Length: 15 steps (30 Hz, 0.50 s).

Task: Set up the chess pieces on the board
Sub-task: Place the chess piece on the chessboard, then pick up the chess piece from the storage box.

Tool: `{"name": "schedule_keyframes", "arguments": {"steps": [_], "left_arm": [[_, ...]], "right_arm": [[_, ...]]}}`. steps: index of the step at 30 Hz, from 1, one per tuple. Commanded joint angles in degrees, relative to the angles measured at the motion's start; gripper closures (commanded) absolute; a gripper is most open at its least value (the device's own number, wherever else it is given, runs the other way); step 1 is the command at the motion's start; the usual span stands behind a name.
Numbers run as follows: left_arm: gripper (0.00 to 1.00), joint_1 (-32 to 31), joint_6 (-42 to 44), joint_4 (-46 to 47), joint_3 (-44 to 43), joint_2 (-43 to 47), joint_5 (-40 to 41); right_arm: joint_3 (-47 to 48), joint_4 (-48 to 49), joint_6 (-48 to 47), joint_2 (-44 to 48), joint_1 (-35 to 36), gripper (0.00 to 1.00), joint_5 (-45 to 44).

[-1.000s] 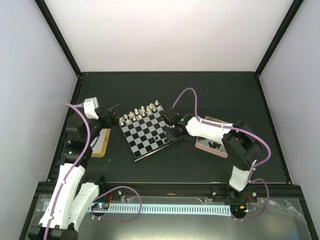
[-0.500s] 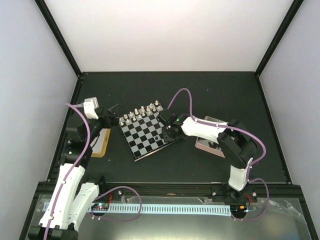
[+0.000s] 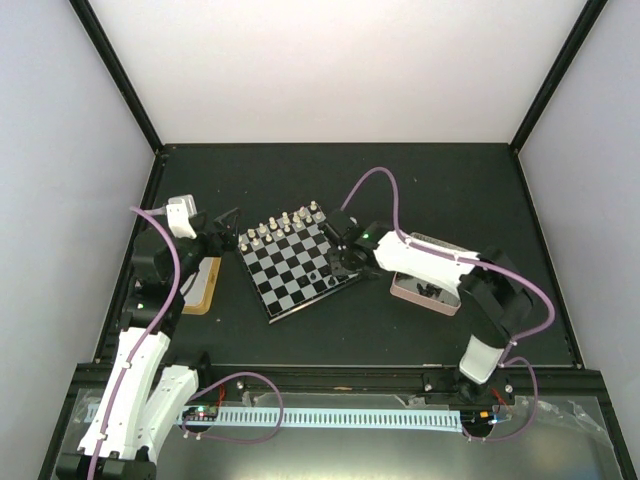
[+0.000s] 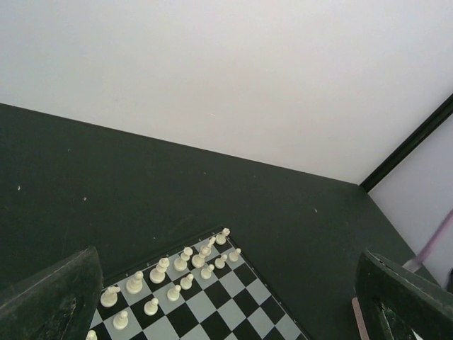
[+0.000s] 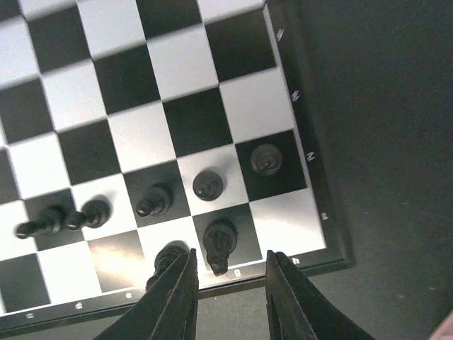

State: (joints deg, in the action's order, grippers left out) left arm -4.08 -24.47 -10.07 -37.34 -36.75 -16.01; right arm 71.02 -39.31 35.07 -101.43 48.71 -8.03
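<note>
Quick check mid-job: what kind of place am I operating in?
Probably an enclosed lab robot cell: plain white wall panels in black framing, a black table carrying the board, and the left arm and right arm bolted at its near edge.

a robotics lab cell is shown: blank white walls (image 3: 340,70), black frame posts (image 3: 118,75), a dark table (image 3: 440,180), two cabled arms (image 3: 135,370) bolted down.

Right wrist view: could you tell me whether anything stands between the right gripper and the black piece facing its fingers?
Nothing visible does. The black piece stands in the open right gripper's gap, clear of both fingers; another black piece stands outside one finger.
</note>
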Motion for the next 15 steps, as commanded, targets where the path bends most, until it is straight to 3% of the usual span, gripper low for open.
{"name": "schedule_keyframes", "arguments": {"steps": [1, 8, 15], "left_arm": [[0.01, 0.56, 0.78, 0.33, -1.37, 0.34, -0.25], [0.01, 0.56, 0.60, 0.58, -1.00, 0.42, -0.67], [0.01, 0.57, 0.47, 0.66, -0.88, 0.45, -0.78]], "right_arm": [[-1.30, 0.43, 2.39, 7.62, -2.11, 0.71, -5.32], [-11.20, 3.49, 2.98, 16.89, -14.30, 0.70, -6.22], [-21.47, 10.10, 2.84, 21.13, -27.28, 0.70, 2.36]]}}
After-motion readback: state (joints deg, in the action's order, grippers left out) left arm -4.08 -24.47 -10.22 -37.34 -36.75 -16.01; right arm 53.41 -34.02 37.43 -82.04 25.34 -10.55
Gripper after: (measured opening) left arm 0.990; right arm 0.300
